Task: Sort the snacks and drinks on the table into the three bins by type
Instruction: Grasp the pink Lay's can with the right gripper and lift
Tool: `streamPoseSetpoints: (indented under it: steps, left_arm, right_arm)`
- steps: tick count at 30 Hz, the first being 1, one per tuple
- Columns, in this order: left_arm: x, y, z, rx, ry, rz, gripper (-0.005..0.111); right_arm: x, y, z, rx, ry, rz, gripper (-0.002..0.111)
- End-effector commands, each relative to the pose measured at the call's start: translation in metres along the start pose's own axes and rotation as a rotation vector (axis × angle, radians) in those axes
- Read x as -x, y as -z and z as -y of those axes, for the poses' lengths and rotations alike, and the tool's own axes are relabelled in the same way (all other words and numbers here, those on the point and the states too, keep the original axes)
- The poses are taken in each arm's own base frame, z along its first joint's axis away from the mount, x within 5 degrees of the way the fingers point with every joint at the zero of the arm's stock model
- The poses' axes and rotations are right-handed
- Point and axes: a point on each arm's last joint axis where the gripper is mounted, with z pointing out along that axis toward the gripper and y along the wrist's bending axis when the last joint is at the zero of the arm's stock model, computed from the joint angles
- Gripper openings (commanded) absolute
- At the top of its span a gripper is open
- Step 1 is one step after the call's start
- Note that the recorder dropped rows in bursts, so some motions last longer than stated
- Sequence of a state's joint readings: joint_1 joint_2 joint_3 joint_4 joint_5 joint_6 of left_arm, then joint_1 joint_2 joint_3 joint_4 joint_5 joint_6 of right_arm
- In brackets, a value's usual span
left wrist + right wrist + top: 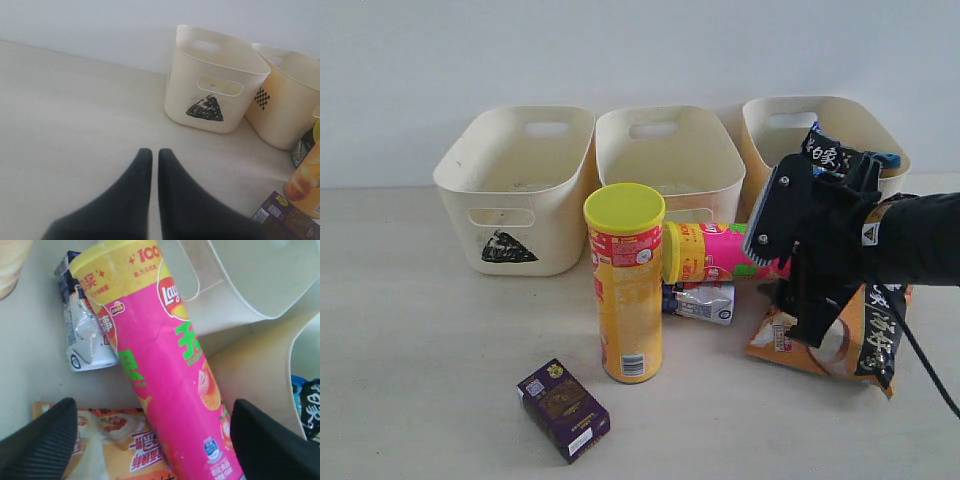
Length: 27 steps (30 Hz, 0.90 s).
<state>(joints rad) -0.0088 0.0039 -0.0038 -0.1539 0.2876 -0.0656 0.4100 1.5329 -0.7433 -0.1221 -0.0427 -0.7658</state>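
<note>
A pink chip tube point(715, 252) point(170, 375) lies on its side in front of the middle and right bins. My right gripper point(790, 265) point(157, 445) is open and straddles the tube's far end, one finger on each side; I cannot tell whether the pads touch it. An orange-black noodle packet point(840, 340) point(125, 440) lies under it. The yellow chip tube point(625, 285) stands upright, with the white-blue pouch point(702, 301) point(85, 335) behind it and the purple box point(564, 408) point(287, 217) in front. My left gripper point(155, 152) is shut over bare table, out of the exterior view.
Three cream bins stand in a row at the back: triangle bin point(520, 185) point(215, 75), square bin point(670, 150) point(295, 100), and right bin point(820, 115). The right bin holds a blue-and-black packet point(825, 152).
</note>
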Motion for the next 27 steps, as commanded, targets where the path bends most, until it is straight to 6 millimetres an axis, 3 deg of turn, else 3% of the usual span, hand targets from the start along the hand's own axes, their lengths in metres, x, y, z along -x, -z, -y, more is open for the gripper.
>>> streamPoseSetpoints:
  steps: [1, 27]
  left_arm:
    - [-0.001, 0.0, 0.0, 0.001, 0.001, 0.0, 0.004]
    - [-0.001, 0.0, 0.0, 0.001, 0.001, 0.0, 0.004]
  right_arm:
    - [-0.003, -0.014, -0.001, -0.014, 0.108, 0.014, 0.076]
    - [-0.002, -0.091, 0.001, 0.002, 0.228, 0.013, 0.076]
